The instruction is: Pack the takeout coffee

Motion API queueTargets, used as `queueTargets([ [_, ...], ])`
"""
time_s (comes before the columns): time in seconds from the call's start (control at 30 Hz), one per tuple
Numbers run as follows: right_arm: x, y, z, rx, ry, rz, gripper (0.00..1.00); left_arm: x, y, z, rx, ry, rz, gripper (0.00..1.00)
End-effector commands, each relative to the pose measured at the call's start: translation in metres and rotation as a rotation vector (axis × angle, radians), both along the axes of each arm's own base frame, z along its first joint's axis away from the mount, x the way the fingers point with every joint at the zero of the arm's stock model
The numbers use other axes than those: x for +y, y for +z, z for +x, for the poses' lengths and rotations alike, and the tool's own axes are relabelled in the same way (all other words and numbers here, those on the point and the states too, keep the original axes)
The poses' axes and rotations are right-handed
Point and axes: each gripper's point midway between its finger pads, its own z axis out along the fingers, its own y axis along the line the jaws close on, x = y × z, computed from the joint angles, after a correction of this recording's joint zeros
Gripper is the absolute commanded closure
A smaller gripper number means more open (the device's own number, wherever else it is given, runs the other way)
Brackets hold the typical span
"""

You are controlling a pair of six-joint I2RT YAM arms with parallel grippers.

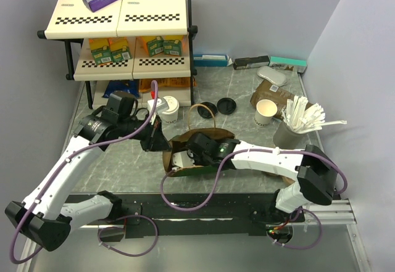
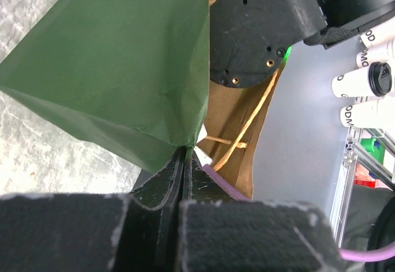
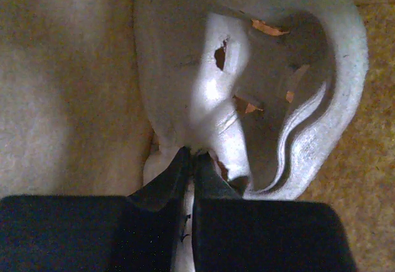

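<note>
**Left gripper clamped on bag; cups outside it**

Left jaws are together on the green edge of the bag, pinching the paper between them. The right gripper is inside the bag. Its jaws are together, apparently on the rim of the moulded tray that lies there.

**Location of the cups.** Neither cup is in the bag or in a gripper.
- One open cup stands upright on the table, right of the bag and just beside the tumbler. It is well apart from both grippers.
- A second cup stands behind the bag, near the left gripper. Two black lids lie to its right.

**Handling.** The open cup looks empty, so it is judged to be light. Its thin paper wall will dent under a hard squeeze, and the tapered side may slip upward out of the jaws. The rolled rim is the stiffest part.

**Grip point.** Pinch the rim with one finger inside and one outside, or span the wall just below the rim with light force. Keep the cup upright.
</note>
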Motion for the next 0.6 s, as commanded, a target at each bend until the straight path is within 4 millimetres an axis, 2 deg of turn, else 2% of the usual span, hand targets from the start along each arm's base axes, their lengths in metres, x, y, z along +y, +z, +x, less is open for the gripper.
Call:
queueTargets([
  [0.0,-0.013,-0.010,-0.001,0.024,-0.086,-0.062,0.91,-0.008,0.018,-0.008,-0.024,-0.068,-0.083,0.99],
  [0.03,-0.011,-0.007,-0.002,0.028,-0.089,-0.050,0.78,-0.008,0.017,-0.008,-0.019,-0.066,-0.080,0.99],
  [0.1,-0.010,-0.002,-0.003,0.036,-0.106,-0.029,0.63,-0.006,0.016,-0.006,-0.054,-0.079,-0.070,0.99],
  [0.13,-0.007,0.003,-0.003,0.039,-0.108,-0.010,0.51,-0.006,0.018,-0.005,-0.065,-0.080,-0.070,0.99],
  [0.3,0.000,0.030,-0.011,0.086,-0.130,0.055,0.40,-0.005,0.012,-0.003,-0.070,-0.084,-0.040,0.99],
  [0.33,0.006,0.040,-0.011,0.090,-0.127,0.084,0.34,-0.004,0.012,-0.002,-0.071,-0.082,-0.037,0.99],
  [0.4,0.010,0.049,-0.016,0.119,-0.119,0.113,0.28,-0.005,0.011,0.000,-0.062,-0.081,-0.031,0.99],
  [0.43,0.013,0.055,-0.017,0.130,-0.115,0.125,0.21,-0.005,0.011,0.001,-0.065,-0.077,-0.028,0.99],
  [0.57,0.023,0.074,-0.027,0.188,-0.099,0.177,0.14,-0.004,0.008,0.004,-0.057,-0.073,-0.011,0.99],
])
